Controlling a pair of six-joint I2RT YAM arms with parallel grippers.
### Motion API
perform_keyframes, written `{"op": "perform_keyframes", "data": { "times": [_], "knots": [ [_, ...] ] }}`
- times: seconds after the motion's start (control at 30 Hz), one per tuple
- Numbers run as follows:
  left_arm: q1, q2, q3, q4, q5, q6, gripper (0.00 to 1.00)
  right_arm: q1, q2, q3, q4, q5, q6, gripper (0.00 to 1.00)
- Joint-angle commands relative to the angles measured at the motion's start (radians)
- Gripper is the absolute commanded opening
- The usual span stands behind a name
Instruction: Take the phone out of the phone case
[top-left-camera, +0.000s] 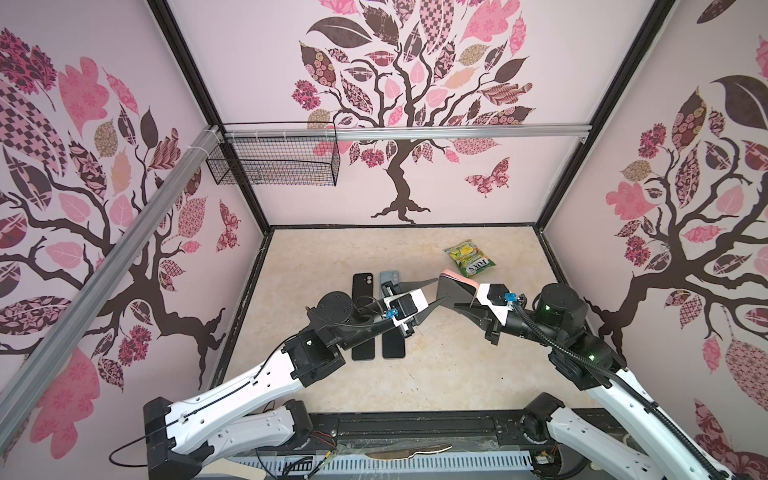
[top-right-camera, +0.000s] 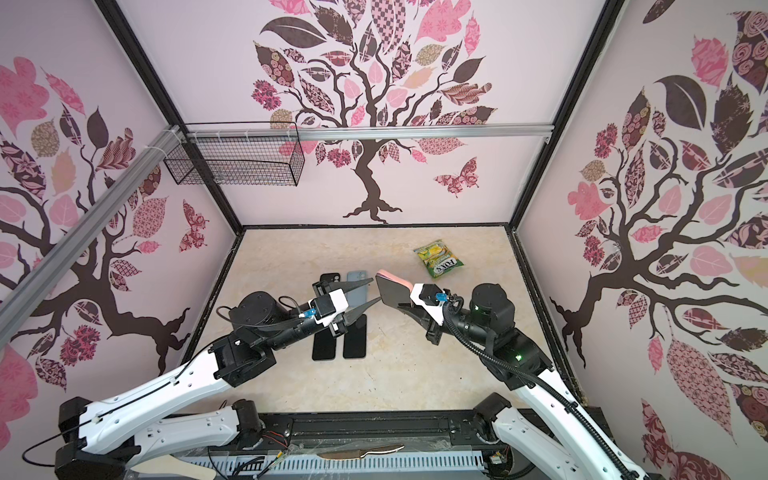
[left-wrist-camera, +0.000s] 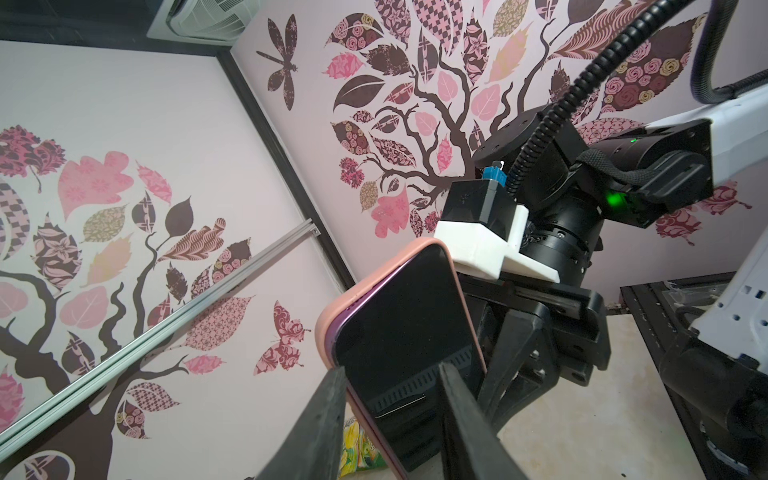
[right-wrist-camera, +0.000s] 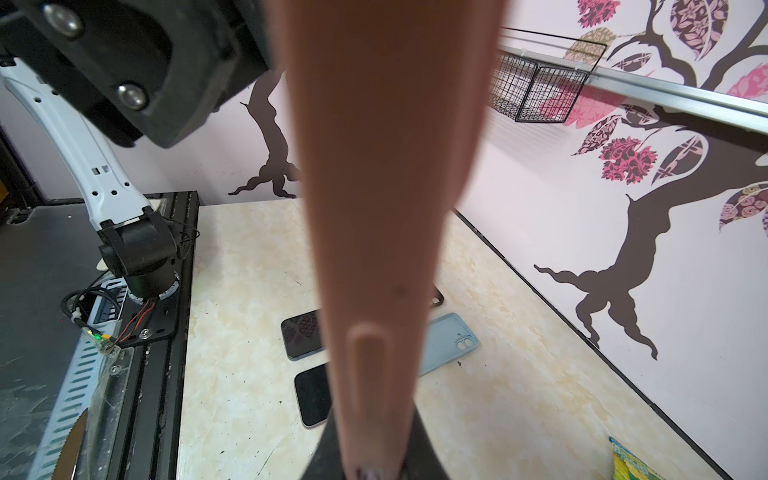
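The right gripper (top-left-camera: 467, 297) is closed on the pink phone case (left-wrist-camera: 324, 332) and holds it tilted in the air above the table (top-left-camera: 436, 386). The phone (left-wrist-camera: 407, 324) sits inside the case, with its dark screen turned toward the left arm. The left gripper (top-left-camera: 438, 290) has its jaws partly apart, one on each side of the free end of the phone; it cannot be told if they already pinch.

For a good step, the left fingers (left-wrist-camera: 324, 415) should probably catch only the purple rim of the phone, not the soft lip of the case. They should then pull away slowly while the right arm holds the case firm. A pinch over both layers would only press them together.

The right wrist view is blocked down the middle by the blurred side of the case, so the grip is not seen there. In both top views the phone hides one right finger, and the left arm covers parts of the bare phones (top-left-camera: 363, 347) and empty cases (top-left-camera: 363, 281) on the table.
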Motion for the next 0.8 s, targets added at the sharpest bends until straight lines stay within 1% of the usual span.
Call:
{"op": "perform_keyframes", "data": {
  "times": [0.0,0.13,0.3,0.77],
  "knots": [
    [-0.002,-0.003,0.040,0.018,-0.022,0.014,0.39,-0.001,-0.018,0.011,0.062,-0.042,-0.006,0.00],
    [-0.003,0.001,0.045,0.017,-0.012,0.014,0.38,-0.001,-0.010,0.018,0.049,-0.053,-0.010,0.00],
    [-0.002,0.003,0.049,0.018,0.003,0.016,0.33,-0.001,0.000,0.021,0.039,-0.058,-0.015,0.00],
    [-0.003,0.013,0.059,0.005,0.024,0.021,0.32,-0.001,0.035,0.051,-0.012,-0.100,-0.030,0.00]
  ]
}}
